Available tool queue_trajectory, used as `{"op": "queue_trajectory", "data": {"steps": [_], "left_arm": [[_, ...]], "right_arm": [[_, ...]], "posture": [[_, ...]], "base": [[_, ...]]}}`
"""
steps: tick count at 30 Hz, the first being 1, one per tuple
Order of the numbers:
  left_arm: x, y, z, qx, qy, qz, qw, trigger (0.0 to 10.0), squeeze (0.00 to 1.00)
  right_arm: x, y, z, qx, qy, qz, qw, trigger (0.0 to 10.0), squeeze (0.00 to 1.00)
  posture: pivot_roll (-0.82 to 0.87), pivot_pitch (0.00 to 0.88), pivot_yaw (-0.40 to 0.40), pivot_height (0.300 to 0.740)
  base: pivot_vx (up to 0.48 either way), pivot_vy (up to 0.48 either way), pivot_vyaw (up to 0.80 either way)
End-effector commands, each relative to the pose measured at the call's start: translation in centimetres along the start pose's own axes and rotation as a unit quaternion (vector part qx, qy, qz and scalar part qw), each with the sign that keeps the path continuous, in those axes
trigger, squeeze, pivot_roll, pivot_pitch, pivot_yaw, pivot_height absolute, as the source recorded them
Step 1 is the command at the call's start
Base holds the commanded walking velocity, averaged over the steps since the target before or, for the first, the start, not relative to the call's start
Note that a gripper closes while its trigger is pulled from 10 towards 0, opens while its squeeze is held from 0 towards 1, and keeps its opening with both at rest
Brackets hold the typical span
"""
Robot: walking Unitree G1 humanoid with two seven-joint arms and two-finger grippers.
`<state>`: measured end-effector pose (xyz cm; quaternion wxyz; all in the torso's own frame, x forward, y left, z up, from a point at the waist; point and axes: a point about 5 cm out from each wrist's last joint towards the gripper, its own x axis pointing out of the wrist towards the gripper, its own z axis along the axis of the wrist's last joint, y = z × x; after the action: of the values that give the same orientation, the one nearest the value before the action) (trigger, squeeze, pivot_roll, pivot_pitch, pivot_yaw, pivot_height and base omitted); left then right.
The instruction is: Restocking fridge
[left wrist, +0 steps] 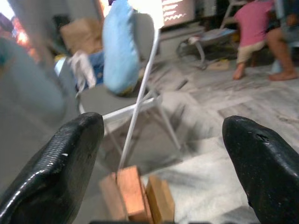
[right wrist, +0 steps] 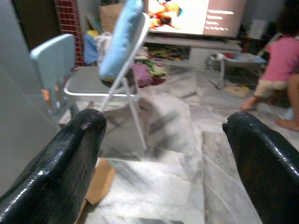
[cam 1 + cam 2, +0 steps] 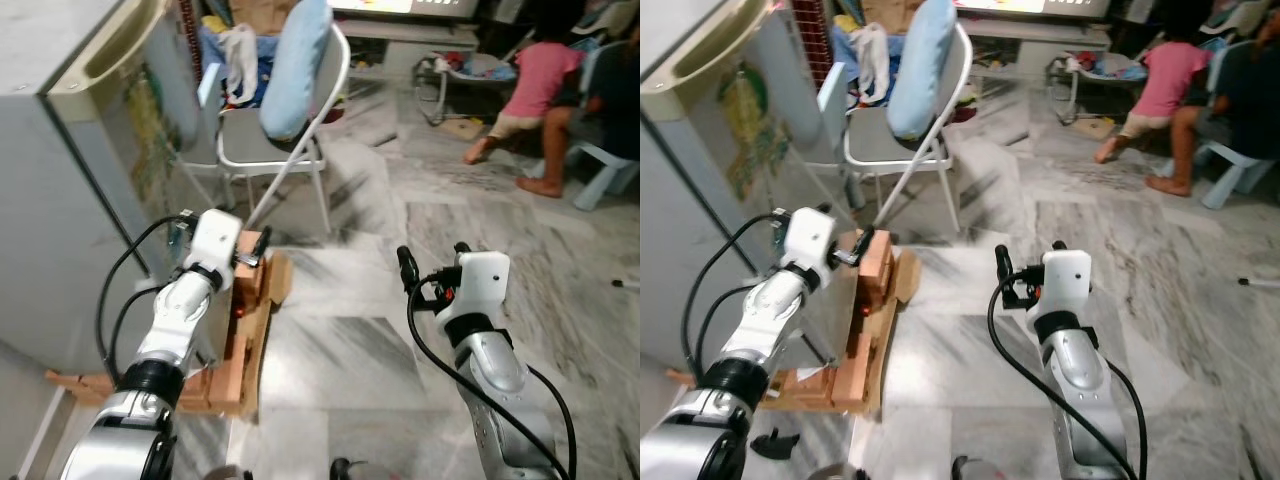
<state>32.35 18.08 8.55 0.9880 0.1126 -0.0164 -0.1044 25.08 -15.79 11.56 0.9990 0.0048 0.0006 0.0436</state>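
Two grippers up in front of the robot, both spread wide w/ nothing between the fingers. Left gripper (image 1: 159, 163) is raised just beside the fridge (image 3: 60, 190); right gripper (image 2: 163, 158) hangs out over bare marble floor (image 3: 400, 340), well apart from the left.

Fridge: grey-white cabinet, pale cream trim w/ a recessed handle slot along its top edge, a faded sticker on the side facing the chair. It stands upright, tall axis vertical, to the outer left of the left gripper, v. close to that arm. Door looks shut; can't tell which face is the front.

Below and just ahead of the left gripper: stack of wooden blocks (image 3: 250, 320) on the floor against the fridge base. Beyond both grippers, a white folding chair (image 3: 290, 140) w/ a light-blue cushion (image 3: 295, 60) leaning on its back, clutter behind it. Open floor runs ahead and to the right of the right gripper. Far ahead-right of it, a person in a pink top (image 3: 540, 80) crouches by a blue plastic chair (image 3: 605, 165). TV screen (image 2: 187, 16) lit at the back.
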Motion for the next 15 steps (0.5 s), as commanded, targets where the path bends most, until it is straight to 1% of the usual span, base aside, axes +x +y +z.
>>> {"op": "queue_trajectory", "data": {"steps": [1, 4, 5, 6, 7, 8, 9, 11, 13, 14, 15], "left_arm": [[-1.2, 1.7, 0.3, -0.013, -0.013, 0.054, 0.998, 10.0, 0.00], [-2.9, 2.4, 0.3, -0.024, -0.015, 0.093, 0.995, 10.0, 0.00], [-3.3, 2.4, 0.4, -0.028, -0.018, 0.097, 0.995, 10.0, 0.00], [-3.8, 2.4, 0.6, -0.029, -0.020, 0.101, 0.994, 10.0, 0.00], [-4.4, 2.4, 0.8, -0.027, -0.021, 0.109, 0.993, 10.0, 0.00], [-4.8, 2.4, 0.9, -0.028, -0.020, 0.114, 0.993, 10.0, 0.00], [-4.8, 2.4, 0.9, -0.028, -0.020, 0.114, 0.993, 10.0, 0.00], [-5.2, 2.4, 0.9, -0.028, -0.016, 0.120, 0.992, 10.0, 0.00], [-5.6, 2.7, 0.6, -0.022, -0.006, 0.132, 0.991, 10.0, 0.00], [-5.7, 3.5, 0.4, -0.018, 0.004, 0.160, 0.987, 10.0, 0.00], [-5.7, 4.0, 0.3, -0.025, 0.013, 0.175, 0.984, 10.0, 0.00]], "right_arm": [[-0.8, -0.6, 0.0, -0.002, 0.006, -0.012, 1.000, 10.0, 0.00], [-1.9, -1.5, -0.6, -0.013, 0.026, -0.029, 0.999, 10.0, 0.00], [-2.3, -1.9, -1.0, -0.023, 0.041, -0.035, 0.998, 10.0, 0.00], [-2.9, -2.4, -1.6, -0.031, 0.067, -0.039, 0.997, 10.0, 0.00], [-3.9, -2.9, -2.9, -0.024, 0.113, -0.046, 0.992, 10.0, 0.00], [-4.4, -3.2, -3.8, -0.013, 0.143, -0.048, 0.988, 10.0, 0.00], [-4.4, -3.2, -3.8, -0.013, 0.143, -0.048, 0.988, 10.0, 0.00], [-4.9, -3.5, -4.6, 0.000, 0.172, -0.049, 0.984, 10.0, 0.00], [-5.0, -3.7, -5.0, 0.009, 0.190, -0.049, 0.980, 10.0, 0.00], [-5.1, -3.5, -5.5, 0.000, 0.216, -0.034, 0.976, 10.0, 0.00], [-5.3, -3.3, -5.8, -0.006, 0.230, -0.020, 0.973, 10.0, 0.00]], "posture": [[-0.02, 0.009, -0.008, 0.740], [-0.01, 0.009, -0.015, 0.740], [-0.01, 0.010, -0.018, 0.740], [0.00, 0.013, -0.022, 0.740], [0.00, 0.016, -0.027, 0.740], [0.01, 0.016, -0.028, 0.740], [0.01, 0.016, -0.028, 0.740], [0.01, 0.017, -0.029, 0.740], [0.01, 0.014, -0.033, 0.740], [0.01, 0.012, -0.033, 0.740], [0.01, 0.011, -0.033, 0.740]], "base": [[0.000, 0.000, -0.80], [0.000, 0.000, -0.80], [0.000, 0.000, -0.80], [0.000, 0.000, -0.63], [0.000, 0.000, 0.00], [0.000, 0.000, 0.00], [0.000, 0.000, 0.00], [0.000, 0.000, 0.00], [0.000, 0.000, 0.00], [0.000, 0.000, 0.00], [0.000, 0.000, 0.00]]}}
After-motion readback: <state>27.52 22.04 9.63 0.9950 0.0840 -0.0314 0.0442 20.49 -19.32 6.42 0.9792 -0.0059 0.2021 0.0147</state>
